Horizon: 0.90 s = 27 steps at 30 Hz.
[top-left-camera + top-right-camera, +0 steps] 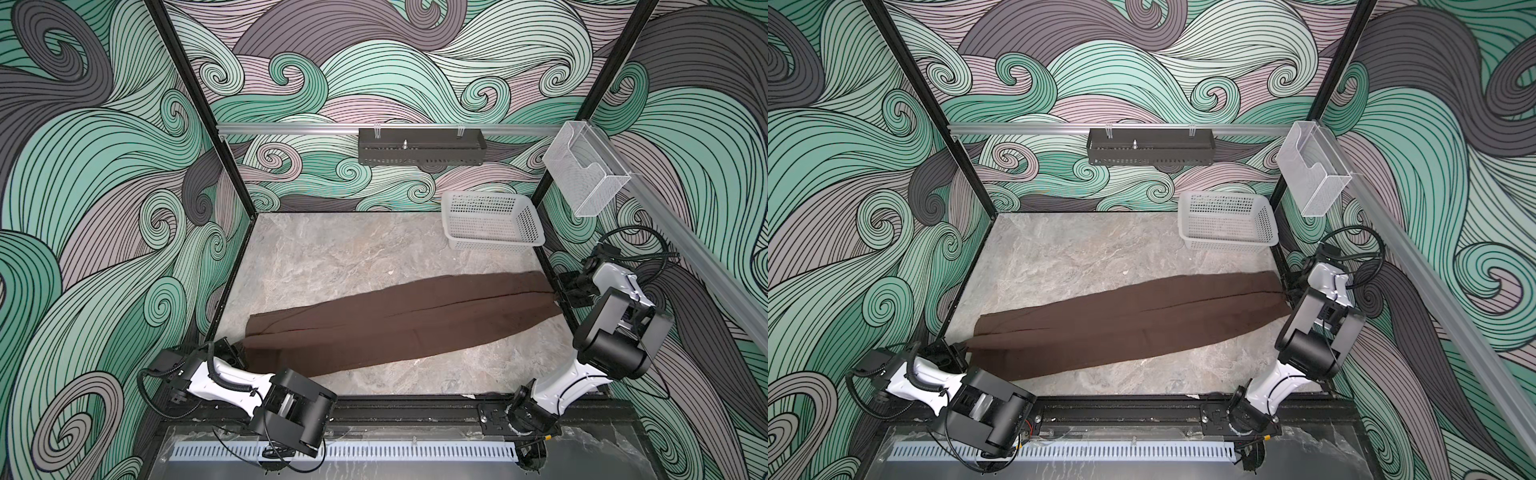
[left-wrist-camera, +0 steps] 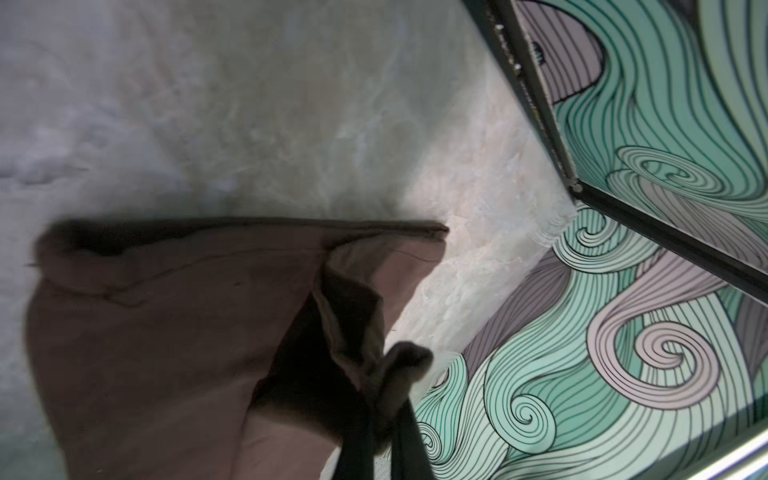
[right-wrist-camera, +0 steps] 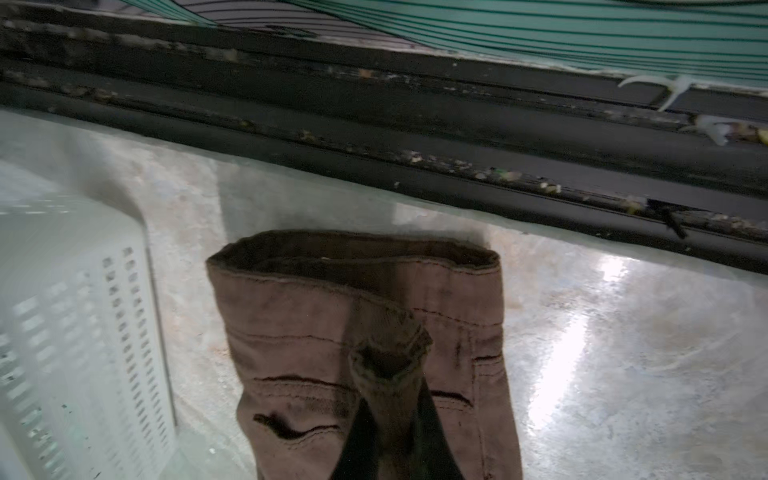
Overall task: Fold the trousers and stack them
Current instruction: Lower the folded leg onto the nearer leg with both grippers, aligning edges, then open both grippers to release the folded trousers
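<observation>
A: Where were the trousers [image 1: 399, 320] when we looked?

B: We saw them lying long and flat on the worktop [image 1: 332, 257]. One end was near and left. The other end was further back on the right.

A: Were the jaws holding them?

B: Yes. We saw the left jaws clenched on a little bunch of cloth at the near left end. The right jaws were pinching a bit of cloth at the right end, just by the waistband [image 3: 353, 270].

A: Was the cloth up in the air?

B: No. We saw most of it resting on the worktop, pulled straight between the two sets of jaws.

A: How much had we got done?

B: We thought one leg lay on top of the other, so the long fold looked done. But the trousers were at full length.

A: And what was left?

B: We thought we had to fold them across, end to end, maybe more than once. Then we had to put them on a stack. We saw no stack yet.

A: And the white basket [image 1: 494, 237]?

B: It stood at the far right, near the waist end but not touching it. The trousers were not in it.
</observation>
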Motion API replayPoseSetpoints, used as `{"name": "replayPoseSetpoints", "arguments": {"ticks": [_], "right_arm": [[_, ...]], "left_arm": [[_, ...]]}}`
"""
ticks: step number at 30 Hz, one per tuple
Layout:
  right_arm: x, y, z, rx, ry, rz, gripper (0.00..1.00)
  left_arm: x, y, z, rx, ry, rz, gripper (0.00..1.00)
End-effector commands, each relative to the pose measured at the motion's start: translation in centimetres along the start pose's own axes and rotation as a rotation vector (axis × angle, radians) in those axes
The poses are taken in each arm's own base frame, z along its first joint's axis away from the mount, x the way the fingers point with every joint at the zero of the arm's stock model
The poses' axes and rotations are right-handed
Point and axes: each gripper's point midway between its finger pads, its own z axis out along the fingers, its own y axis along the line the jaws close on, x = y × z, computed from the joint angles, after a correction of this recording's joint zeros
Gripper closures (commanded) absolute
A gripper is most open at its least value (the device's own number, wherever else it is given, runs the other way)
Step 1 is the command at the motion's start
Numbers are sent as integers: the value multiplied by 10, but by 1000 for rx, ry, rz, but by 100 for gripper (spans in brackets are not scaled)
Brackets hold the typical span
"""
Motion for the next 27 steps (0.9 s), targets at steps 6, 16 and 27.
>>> {"name": "replayPoseSetpoints", "arguments": {"ticks": [6,16,27], "right_arm": [[-5,-24,12,104,-18,-5,98],[-4,-49,11,188,-44,32,98],[-5,-77,13,277,-57,74,98]], "left_arm": [[-13,27,-4,-100,-22,-67,100],[-37,32,-2,-84,1,-199,100],[-67,44,8,-86,17,-312,100]]}}
